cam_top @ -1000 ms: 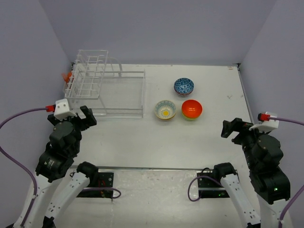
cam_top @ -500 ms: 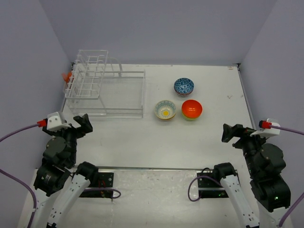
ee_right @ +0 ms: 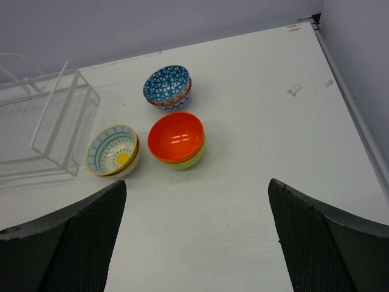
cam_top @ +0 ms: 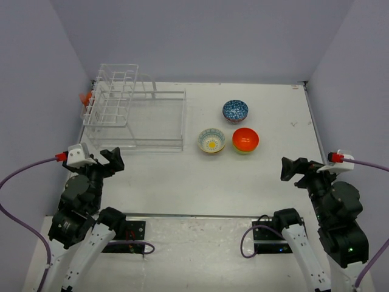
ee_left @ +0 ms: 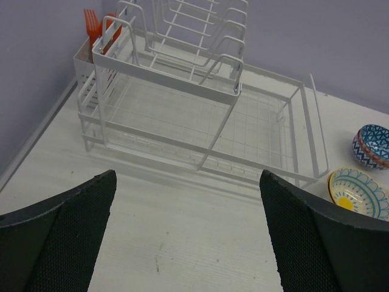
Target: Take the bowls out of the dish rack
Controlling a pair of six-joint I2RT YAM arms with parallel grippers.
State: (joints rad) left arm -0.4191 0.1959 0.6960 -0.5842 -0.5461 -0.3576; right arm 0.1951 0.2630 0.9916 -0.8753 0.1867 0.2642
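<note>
The white wire dish rack stands at the far left with no bowl in it; it fills the upper part of the left wrist view. Three bowls sit upright on the table to its right: a blue patterned one, a white one with a yellow centre, and an orange one with a green outside. My left gripper is open and empty, near the rack's front left corner. My right gripper is open and empty, near the table's right front.
An orange fork stands in the white cutlery holder on the rack's far left end. Walls close the table on the left, back and right. Bare table lies between both grippers and the bowls.
Both arms have stayed almost in place, with only a slight shift of the left gripper. Bowls and rack have not moved.
</note>
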